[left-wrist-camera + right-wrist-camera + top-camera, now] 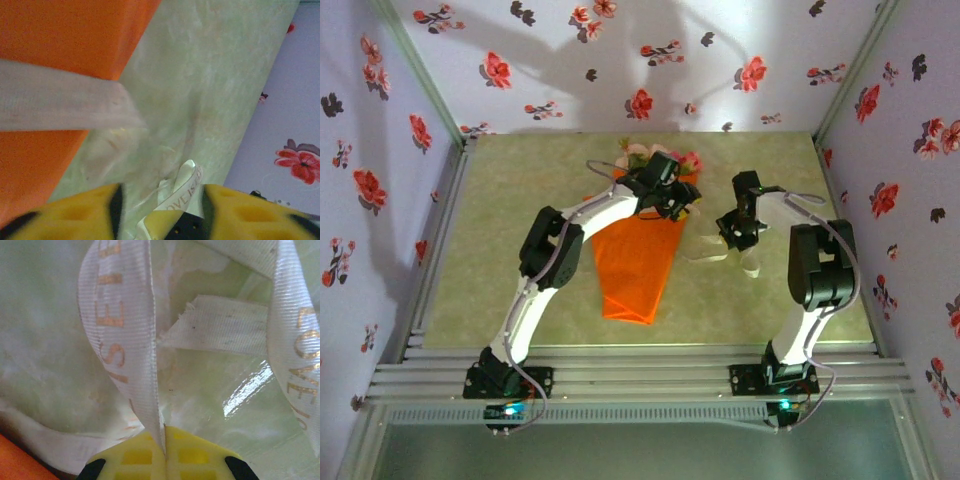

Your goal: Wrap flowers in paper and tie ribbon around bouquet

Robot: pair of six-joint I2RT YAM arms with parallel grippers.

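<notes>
Your right gripper (164,442) is clenched on the ribbon (120,330), so hold that tension while the left gripper (162,205), jaws released with a ribbon end loose beyond them, regrips close to the bouquet (635,265) lying mid-table (520,200), flowers (640,155) toward the far edge; slack loops beside the paper (60,30) could snag your fingers

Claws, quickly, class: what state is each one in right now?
Left claw: open and empty, not gripping the ribbon.
Right claw: closed, pinching the ribbon.
</notes>
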